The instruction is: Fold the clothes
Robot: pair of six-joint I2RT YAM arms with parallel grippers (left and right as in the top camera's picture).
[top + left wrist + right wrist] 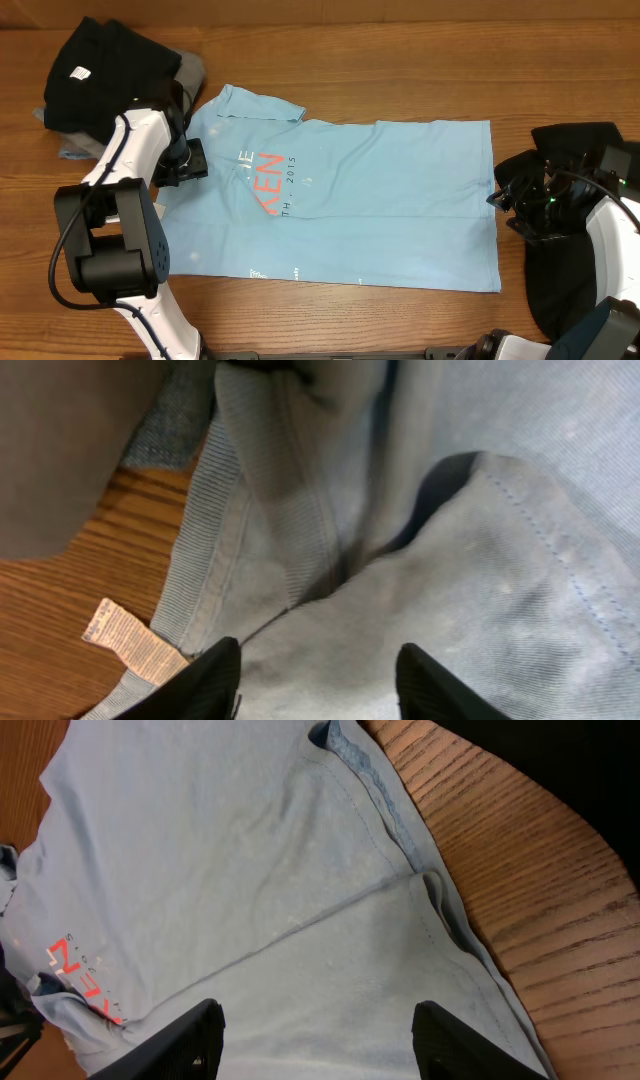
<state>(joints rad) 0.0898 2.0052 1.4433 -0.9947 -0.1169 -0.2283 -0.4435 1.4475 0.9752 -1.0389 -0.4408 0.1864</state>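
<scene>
The light blue T-shirt [360, 200] lies spread on the wooden table, folded lengthwise, its red and white lettering [268, 180] showing near the left end. My left gripper [190, 160] is open at the shirt's collar end; its fingers [315, 680] straddle blue fabric [450, 590] beside the ribbed collar and a paper tag [130, 640]. My right gripper [510, 200] is open at the shirt's right hem edge; its fingers [315, 1040] hover over the flat blue cloth [250, 870]. A black garment [100, 70] lies at the back left on a grey one [190, 70].
Another black garment [560, 250] lies at the right under my right arm. Bare wooden table [400, 70] runs behind the shirt and along the front edge [350, 320].
</scene>
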